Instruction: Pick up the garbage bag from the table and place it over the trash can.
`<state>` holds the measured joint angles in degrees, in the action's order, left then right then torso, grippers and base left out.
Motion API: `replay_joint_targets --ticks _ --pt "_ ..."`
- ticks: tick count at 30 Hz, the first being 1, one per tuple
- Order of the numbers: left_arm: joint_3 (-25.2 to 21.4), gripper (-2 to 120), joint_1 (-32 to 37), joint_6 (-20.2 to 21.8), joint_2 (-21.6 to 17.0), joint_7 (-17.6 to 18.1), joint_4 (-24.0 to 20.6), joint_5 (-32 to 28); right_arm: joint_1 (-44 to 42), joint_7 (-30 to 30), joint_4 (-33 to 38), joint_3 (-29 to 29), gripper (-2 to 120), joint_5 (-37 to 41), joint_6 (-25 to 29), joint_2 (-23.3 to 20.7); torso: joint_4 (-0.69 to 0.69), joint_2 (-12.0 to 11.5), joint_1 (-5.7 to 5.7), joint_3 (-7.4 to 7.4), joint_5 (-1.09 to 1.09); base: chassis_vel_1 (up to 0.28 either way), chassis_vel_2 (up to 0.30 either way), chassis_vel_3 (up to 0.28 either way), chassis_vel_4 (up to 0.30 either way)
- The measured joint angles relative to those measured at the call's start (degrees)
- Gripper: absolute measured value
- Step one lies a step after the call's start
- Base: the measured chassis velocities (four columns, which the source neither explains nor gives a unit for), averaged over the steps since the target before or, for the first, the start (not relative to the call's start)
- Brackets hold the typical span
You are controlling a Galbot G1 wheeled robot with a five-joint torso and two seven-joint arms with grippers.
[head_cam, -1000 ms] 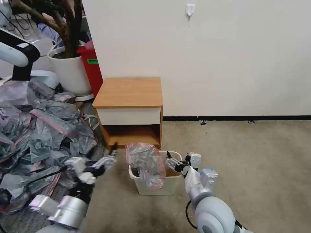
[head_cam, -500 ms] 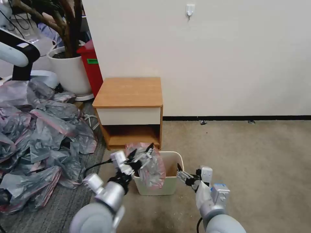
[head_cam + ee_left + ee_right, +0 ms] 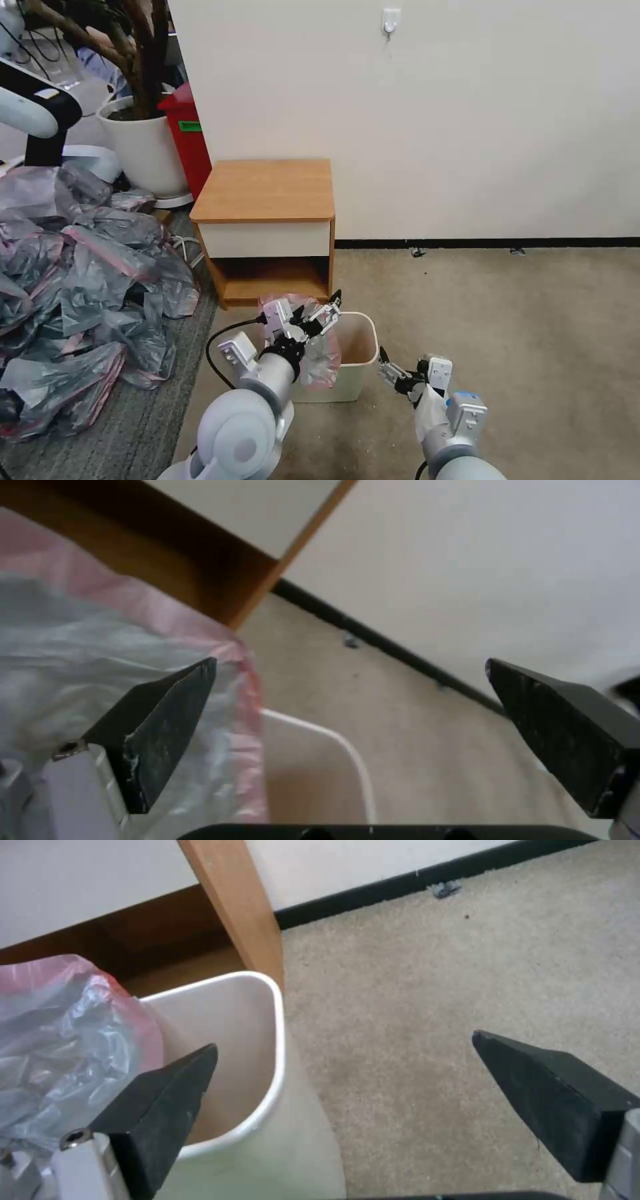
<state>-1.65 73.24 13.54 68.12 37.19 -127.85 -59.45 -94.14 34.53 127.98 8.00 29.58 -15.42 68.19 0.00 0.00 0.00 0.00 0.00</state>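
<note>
A plain white wall [image 3: 433, 120] with black skirting [image 3: 487, 243] meets beige carpet [image 3: 507, 313]; a potted plant [image 3: 143, 143] stands left.

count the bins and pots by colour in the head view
cream trash can, garbage bag draped over its left side: 1
red bin: 1
white plant pot: 1
total: 3

Left end effector [image 3: 350, 675] (fingers spread), garbage bag [image 3: 80, 645], trash can [image 3: 333, 740]
</note>
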Motion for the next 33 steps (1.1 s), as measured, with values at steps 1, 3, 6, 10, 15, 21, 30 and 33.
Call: replay_joint_targets --ticks 1,3,6,10,15,21,30,33 --pt "0.0 100 0.0 0.0 0.0 0.0 0.0 0.0 0.0 0.0 0.0 0.0 98 0.0 0.0 0.0 0.0 0.0 0.0 0.0 0.0 0.0 0.0 0.0 0.0" --pt "0.2 100 -0.9 1.5 0.2 3.7 0.6 0.3 -0.1 -0.2 -0.2 -0.2 98 -0.2 0.0 0.3 0.01 0.0 0.0 0.0 0.0 0.0 0.0 0.0 0.0" --pt "0.3 100 -1.6 2.4 0.6 6.4 1.4 0.3 -0.2 -0.2 -0.2 -0.3 98 -0.3 -0.1 0.4 0.01 0.0 0.0 0.0 0.0 0.0 0.0 0.0 0.0" --pt "0.8 100 -2.5 3.8 1.1 9.2 2.2 0.3 -0.5 -0.2 0.0 -0.3 98 -0.3 -0.1 0.4 0.01 0.0 0.0 0.0 0.0 0.0 0.0 0.0 0.0" --pt "1.0 100 -3.0 5.0 1.3 11.8 2.8 0.2 -1.0 -0.3 0.4 -0.1 98 -0.3 -0.2 0.5 0.0 0.0 0.0 0.0 0.0 0.0 0.0 0.0 0.0" --pt "-0.8 100 -2.7 8.3 -0.3 14.7 2.5 0.4 -1.8 -0.4 0.6 -0.1 98 -0.5 -0.1 1.0 0.0 0.0 0.0 0.0 -0.01 0.0 0.0 0.0 0.0" --pt "-3.4 100 -0.6 10.9 -2.1 15.4 1.5 0.1 -1.9 -0.6 1.0 -0.7 98 -1.3 -0.1 1.3 0.01 0.0 0.0 0.0 -0.01 0.0 0.0 0.0 0.0" --pt "-3.8 100 -0.2 11.6 -2.1 15.6 2.3 -0.8 -2.4 -0.8 1.0 -0.9 98 -2.0 0.1 1.4 0.01 0.0 0.0 0.0 -0.01 0.0 0.0 0.0 0.0"
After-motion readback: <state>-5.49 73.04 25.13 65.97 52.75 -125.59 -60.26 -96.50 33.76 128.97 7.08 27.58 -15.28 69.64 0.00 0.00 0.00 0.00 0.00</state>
